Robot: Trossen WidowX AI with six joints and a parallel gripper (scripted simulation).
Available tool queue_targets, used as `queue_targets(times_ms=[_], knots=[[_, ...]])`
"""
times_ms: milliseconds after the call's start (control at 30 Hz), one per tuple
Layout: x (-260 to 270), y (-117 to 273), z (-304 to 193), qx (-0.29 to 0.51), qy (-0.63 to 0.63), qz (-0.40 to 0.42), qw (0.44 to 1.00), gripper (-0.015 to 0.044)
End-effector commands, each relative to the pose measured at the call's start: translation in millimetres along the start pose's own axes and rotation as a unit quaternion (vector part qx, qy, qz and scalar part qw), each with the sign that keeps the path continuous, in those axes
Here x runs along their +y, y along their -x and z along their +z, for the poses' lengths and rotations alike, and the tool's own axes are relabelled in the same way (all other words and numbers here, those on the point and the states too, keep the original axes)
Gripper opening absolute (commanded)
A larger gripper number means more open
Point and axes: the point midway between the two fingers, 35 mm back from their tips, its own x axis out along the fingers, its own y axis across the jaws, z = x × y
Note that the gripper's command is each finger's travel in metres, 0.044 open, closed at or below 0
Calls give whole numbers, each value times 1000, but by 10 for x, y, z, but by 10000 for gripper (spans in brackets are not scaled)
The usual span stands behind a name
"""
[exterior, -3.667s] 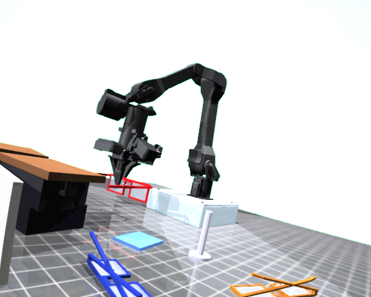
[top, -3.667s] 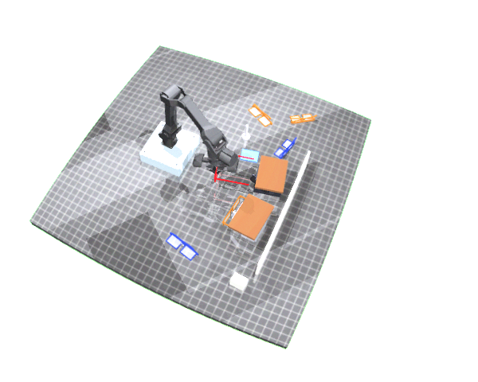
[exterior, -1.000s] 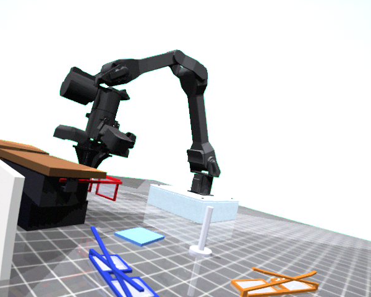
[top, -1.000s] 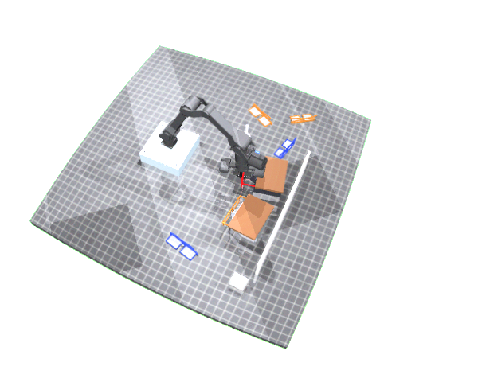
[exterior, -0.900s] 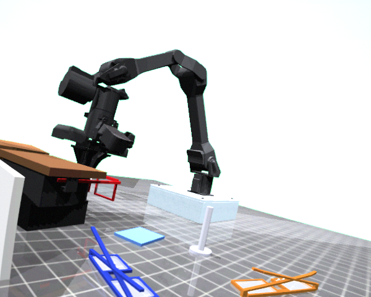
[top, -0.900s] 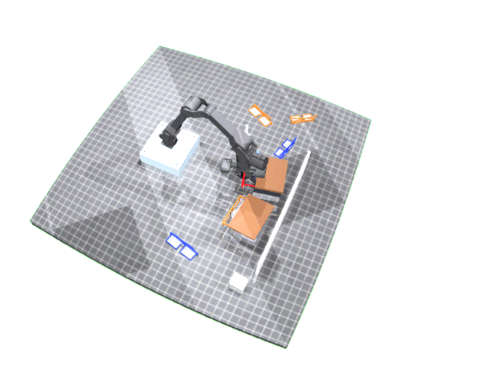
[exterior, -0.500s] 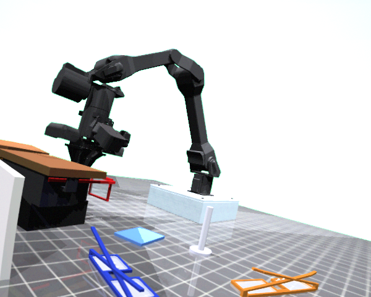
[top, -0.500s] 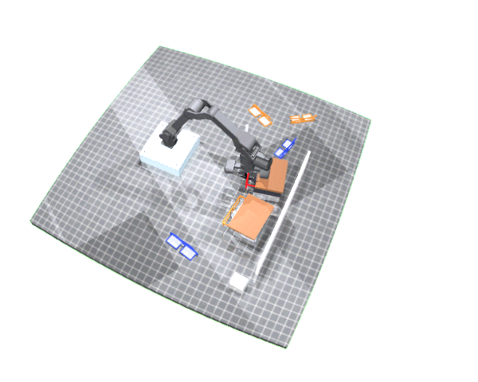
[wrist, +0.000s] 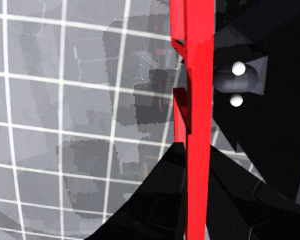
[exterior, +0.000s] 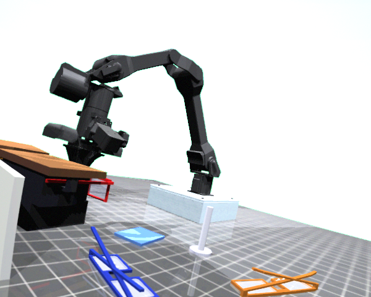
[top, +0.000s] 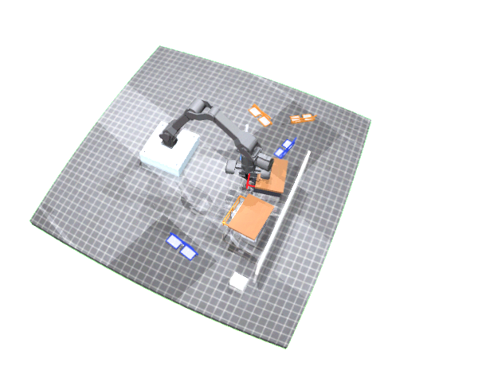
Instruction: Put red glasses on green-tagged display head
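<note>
You had six pairs of glasses: one red pair [top: 248,181] [exterior: 107,192] [wrist: 200,125], two blue pairs [top: 182,245] [top: 283,148] [exterior: 115,271] and three orange pairs [top: 260,115] [top: 302,119] [top: 224,223] [exterior: 279,286]. You also had two display heads [top: 252,216] [top: 278,177] [exterior: 54,164] [wrist: 285,125], one white panel [top: 282,213] [exterior: 3,217], one white block [top: 239,281], one blue tile [exterior: 140,236] and one white post [top: 246,128] [exterior: 206,226].
</note>
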Motion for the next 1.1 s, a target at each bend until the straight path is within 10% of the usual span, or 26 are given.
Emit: queue_targets(times_ms=[0, 1067], knots=[[-3, -11, -7, 2, -1, 0, 1000, 0], [-6, -61, -9, 2, -1, 0, 1000, 0]])
